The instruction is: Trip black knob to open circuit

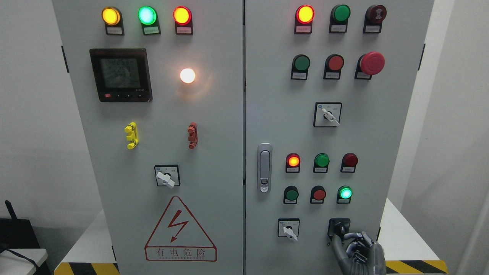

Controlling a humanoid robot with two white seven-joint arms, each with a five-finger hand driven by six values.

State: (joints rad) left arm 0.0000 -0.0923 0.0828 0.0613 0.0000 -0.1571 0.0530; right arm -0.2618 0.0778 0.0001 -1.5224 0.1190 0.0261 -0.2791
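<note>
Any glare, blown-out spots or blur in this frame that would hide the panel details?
Head view: sharp overall; the round white lamp is blown out, casting a halo on the grey cabinet door; label print is too small to read; the right hand at the black knob is in focus.

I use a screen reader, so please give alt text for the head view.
The robot's right hand reaches up to the black knob at the lower right of a grey control cabinet, fingers at the knob. Lamps, buttons and rotary switches cover both doors.

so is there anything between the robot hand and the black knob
No. In the head view the right hand is already at the black knob, with one finger reaching up to it; no other control lies between them.
</note>
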